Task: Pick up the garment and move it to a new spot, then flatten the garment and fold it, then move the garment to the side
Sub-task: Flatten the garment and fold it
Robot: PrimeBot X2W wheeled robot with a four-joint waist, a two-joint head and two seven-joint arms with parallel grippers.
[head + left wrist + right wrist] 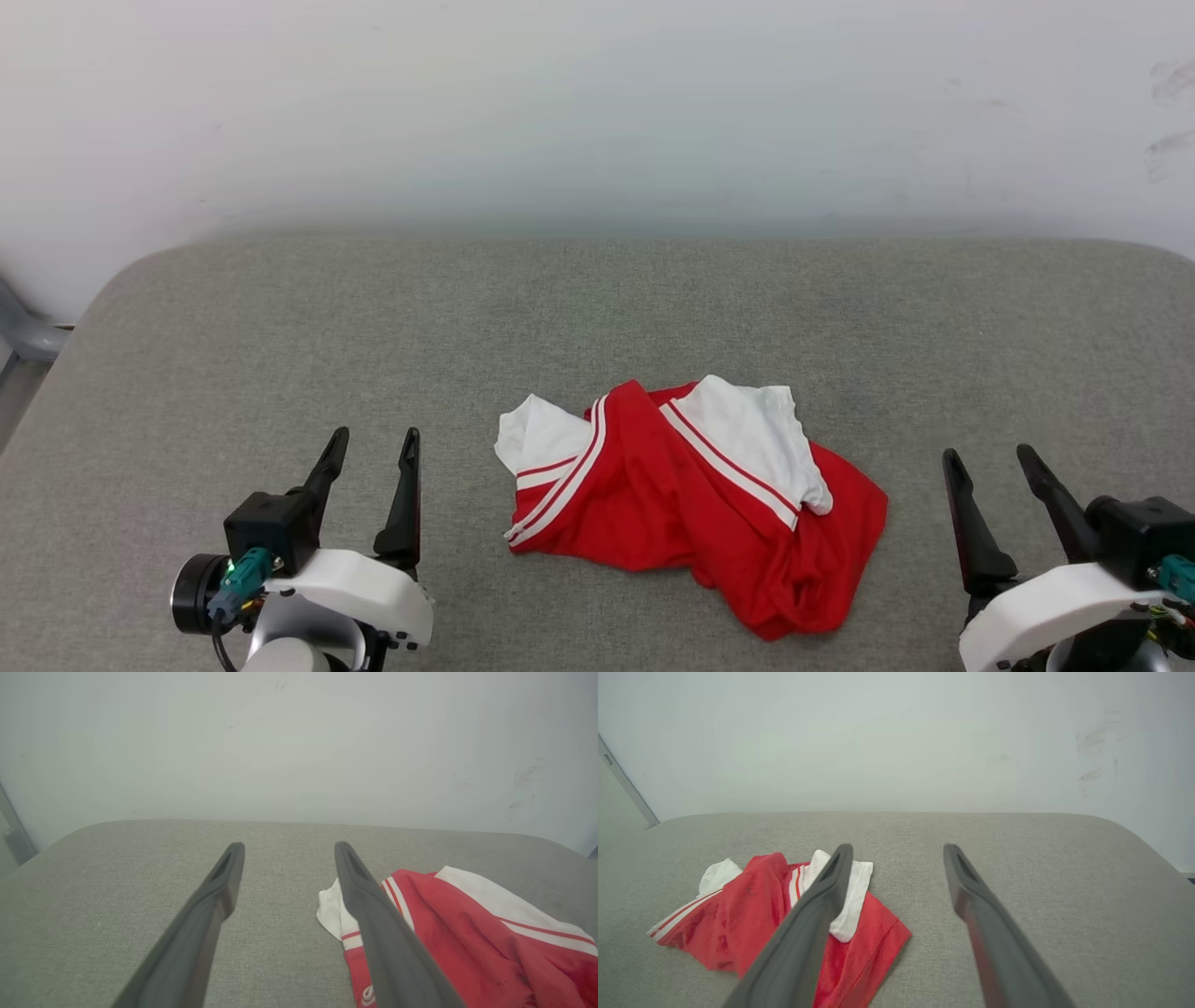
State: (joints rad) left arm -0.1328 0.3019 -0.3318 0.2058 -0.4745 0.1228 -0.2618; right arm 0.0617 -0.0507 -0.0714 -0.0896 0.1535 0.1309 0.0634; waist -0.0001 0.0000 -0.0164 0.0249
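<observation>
The garment (691, 504), a red shirt with white sleeves and red-and-white stripe trim, lies crumpled in a heap near the front middle of the grey padded table (597, 308). Its chest print is hidden in the folds. My left gripper (373, 443) stands open at the lower left, apart from the shirt's left edge. My right gripper (991, 455) stands open at the lower right, a short gap from the shirt's right hem. In the left wrist view the garment (467, 933) lies to the right of my open left gripper (286, 845). In the right wrist view the garment (747, 910) lies left of my open right gripper (896, 847).
A pale wall (597, 112) rises right behind the table's rounded far edge. A grey frame part (28, 336) shows past the table's left corner. Bare grey fabric stretches to the left, right and behind the shirt.
</observation>
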